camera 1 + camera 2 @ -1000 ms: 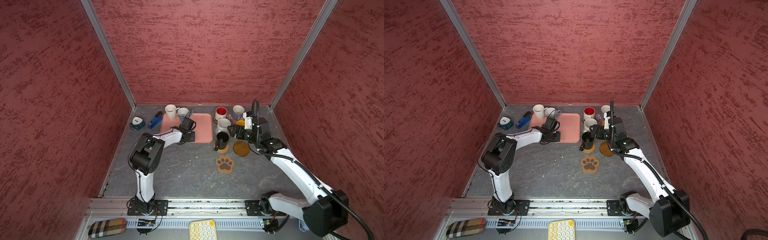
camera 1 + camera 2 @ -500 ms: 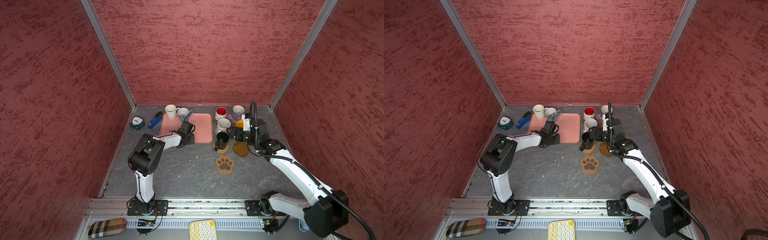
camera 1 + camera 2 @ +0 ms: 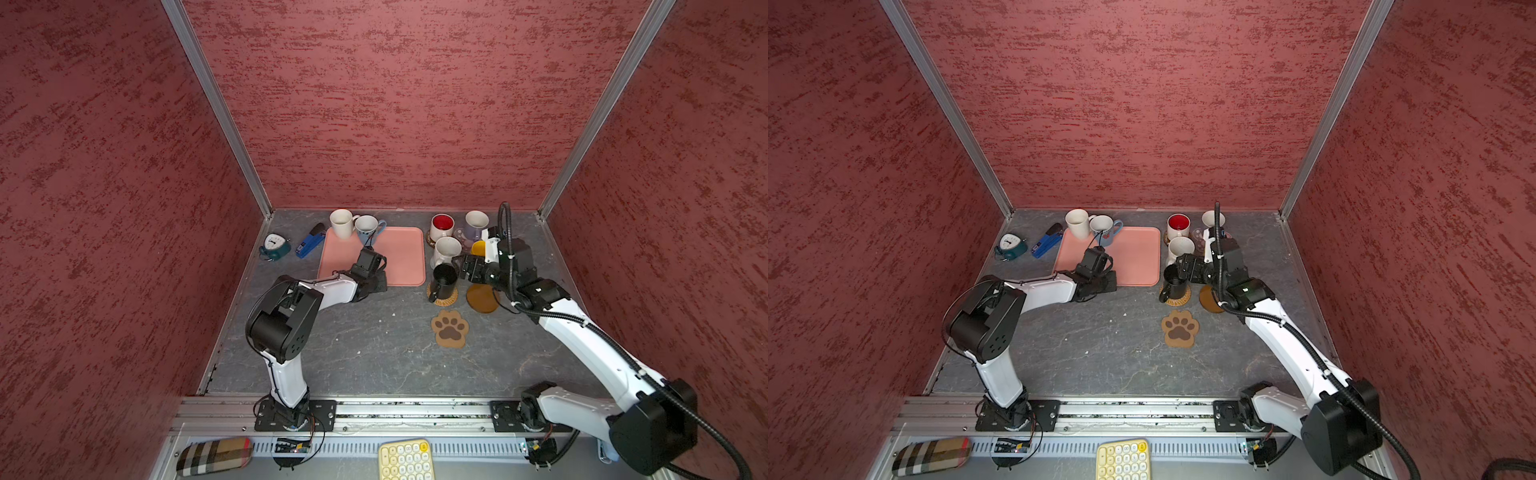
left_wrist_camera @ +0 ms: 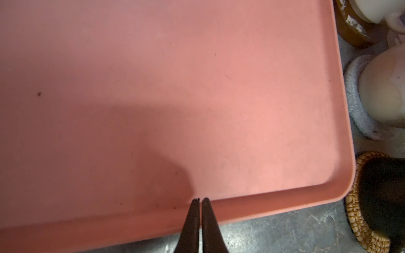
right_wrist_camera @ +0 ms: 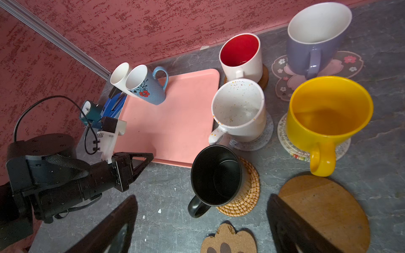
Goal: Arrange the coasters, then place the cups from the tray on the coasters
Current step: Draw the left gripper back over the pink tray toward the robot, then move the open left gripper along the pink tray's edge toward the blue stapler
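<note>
Nothing is being placed. The left claw (image 4: 200, 200) is closed, empty, at the flat salmon-pink tray (image 4: 197, 87); the right claw (image 5: 201, 197) is spread wide. The light blue ceramic mug (image 3: 366, 230), across the tray from the left claw, should be gripped next.

1. The tray (image 3: 399, 257) is plain salmon pink.
2. The light blue mug (image 5: 149, 89) bears a red flower on black stems.
3. The speckled mug (image 5: 240, 111) is white with coloured flecks.
4. The red-lined mug (image 5: 241, 57) is white outside.
5. The lavender mug (image 5: 313, 43) is white inside.
6. The paw-print coaster (image 3: 449, 329) is tan with dark brown pads.
</note>
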